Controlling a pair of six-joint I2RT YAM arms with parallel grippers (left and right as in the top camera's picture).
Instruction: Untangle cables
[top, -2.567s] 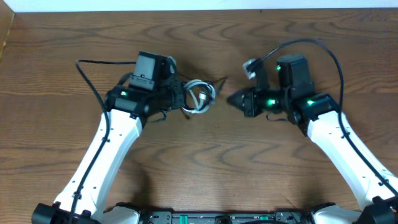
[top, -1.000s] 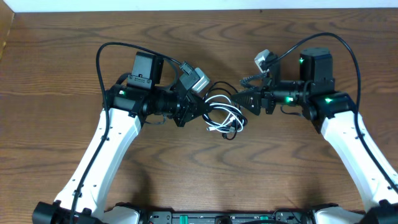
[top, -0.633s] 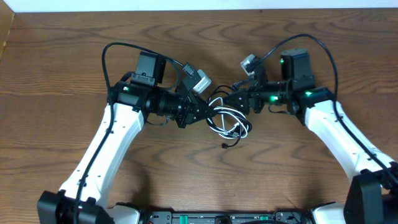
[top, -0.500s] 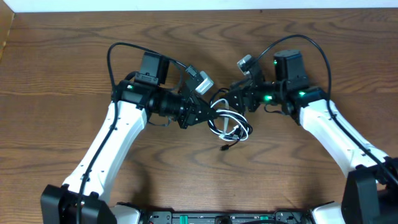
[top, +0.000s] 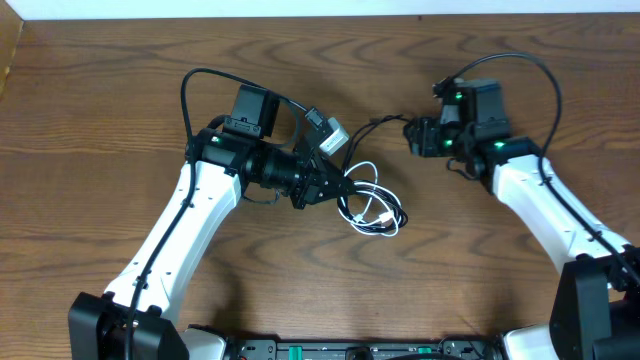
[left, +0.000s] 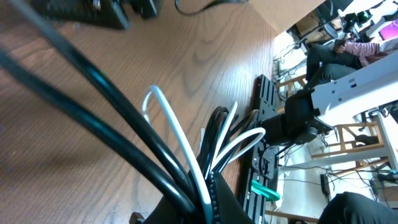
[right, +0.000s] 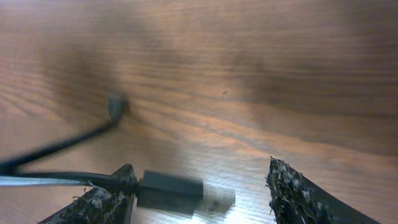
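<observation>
- Worktop (top: 120, 90): brown wood grain; it lies under both arms and the cables.
- Left hand (top: 332, 186): clamped on the cables. In the left wrist view the strands run out from between its fingers and fan away over the wood.
- Right hand (top: 412, 135): unclenched, holding nothing. In the right wrist view its two fingers (right: 102, 204) stand wide apart above the worktop.
- Cables (top: 375, 205): a loose coil of one white cord (left: 176, 132) and black cords (left: 118, 102). The coil hangs in the air just beyond the left hand's fingertips, between the two hands and nearer the left one.
- Two black strands (top: 375, 122): run from the far side of the coil across to the right hand, ending close to its fingers.
- Plug (right: 169, 186): a small black block on the end of a thin black cord. It hangs between the right hand's fingers, just beside one of them and well apart from the other. The view is blurred here, but the plug appears to hang above the wood, not pinched.
</observation>
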